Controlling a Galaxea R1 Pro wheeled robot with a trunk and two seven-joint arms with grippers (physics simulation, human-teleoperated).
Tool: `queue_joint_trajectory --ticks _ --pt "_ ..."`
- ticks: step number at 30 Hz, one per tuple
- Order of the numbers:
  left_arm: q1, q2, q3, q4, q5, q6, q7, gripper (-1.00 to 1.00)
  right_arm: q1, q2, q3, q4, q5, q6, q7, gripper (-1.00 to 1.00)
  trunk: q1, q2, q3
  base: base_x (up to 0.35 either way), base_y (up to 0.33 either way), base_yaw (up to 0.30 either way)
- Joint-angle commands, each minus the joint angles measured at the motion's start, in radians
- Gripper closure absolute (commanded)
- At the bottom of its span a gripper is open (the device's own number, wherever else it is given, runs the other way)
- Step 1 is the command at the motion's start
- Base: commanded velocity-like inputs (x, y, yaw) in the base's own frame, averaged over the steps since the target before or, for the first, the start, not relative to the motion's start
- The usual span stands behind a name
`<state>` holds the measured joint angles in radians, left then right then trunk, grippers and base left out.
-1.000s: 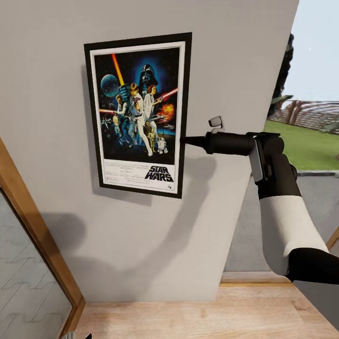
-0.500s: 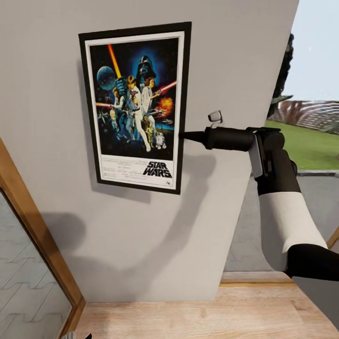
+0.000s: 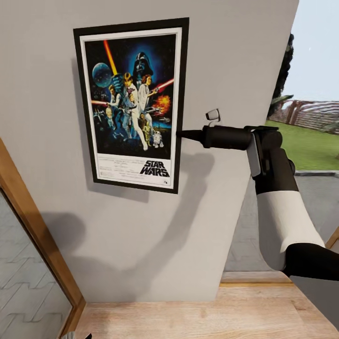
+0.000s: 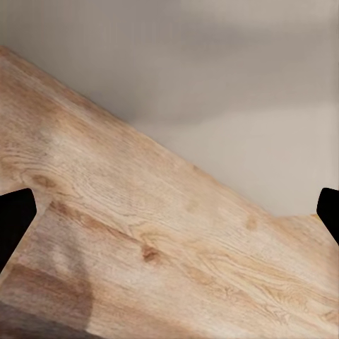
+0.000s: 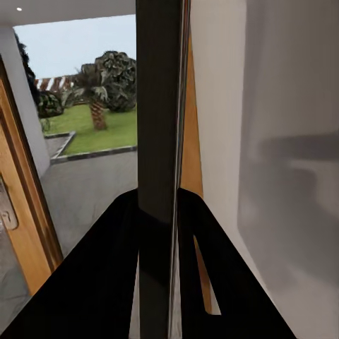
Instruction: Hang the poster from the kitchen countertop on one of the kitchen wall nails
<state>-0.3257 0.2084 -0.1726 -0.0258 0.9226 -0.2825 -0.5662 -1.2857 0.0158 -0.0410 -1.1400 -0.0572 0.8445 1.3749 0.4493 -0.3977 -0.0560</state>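
The Star Wars poster (image 3: 129, 103), black-framed with a white border, is held upright in front of the grey wall (image 3: 226, 56). My right gripper (image 3: 181, 134) reaches in from the right and is shut on the middle of the poster's right edge. In the right wrist view the poster (image 5: 159, 106) appears edge-on as a dark vertical strip clamped between my black fingers (image 5: 106, 268). My left gripper (image 4: 169, 215) is low down and open, pointing at the wooden floor with nothing between its fingertips. No nail can be seen; the kitchen countertop is out of view.
A wooden door frame (image 3: 33, 221) with glass slants along the left. Wood flooring (image 3: 197, 315) meets the wall's base. Right of the wall's edge, an opening (image 3: 310, 136) looks out onto pavement, grass and trees.
The poster and my right gripper have shifted a little upward and to the left along the wall. The grip on the right edge is unchanged.
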Motion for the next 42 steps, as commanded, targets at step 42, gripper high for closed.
queue_joint_trajectory --ticks 42 --pt "-0.001 0.000 -0.008 0.001 0.007 -0.004 -0.003 -1.00 -0.001 0.001 -0.002 0.000 -0.001 0.011 0.006 1.00 0.001 -0.002 -0.002 0.077 0.000 0.000"
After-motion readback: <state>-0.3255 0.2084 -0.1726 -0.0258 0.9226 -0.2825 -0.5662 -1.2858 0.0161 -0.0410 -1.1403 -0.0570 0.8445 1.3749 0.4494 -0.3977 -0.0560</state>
